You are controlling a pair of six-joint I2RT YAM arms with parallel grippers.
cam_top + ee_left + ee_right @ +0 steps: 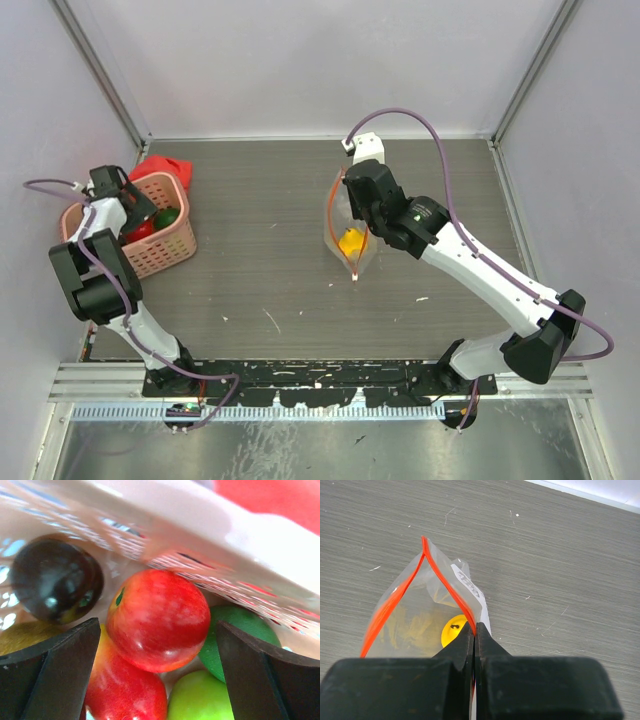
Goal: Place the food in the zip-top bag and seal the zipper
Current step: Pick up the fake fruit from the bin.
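Note:
My left gripper (148, 212) is open inside the pink basket (172, 252). In the left wrist view its jaws (157, 675) stand wide on either side of a red apple (157, 620), not touching it. Around the apple lie a second red fruit (125, 692), two green fruits (200, 697), and a dark purple-brown one (55, 577). My right gripper (475, 627) is shut on the red-orange zipper (445, 587) of the clear zip-top bag (345, 215) and holds its mouth open at mid-table. A yellow fruit (451, 631) lies inside the bag.
A red object (165, 168) lies just behind the basket at the table's left edge. The basket's lattice wall (200, 535) rises close in front of my left gripper. Grey walls stand on three sides of the table (260, 290).

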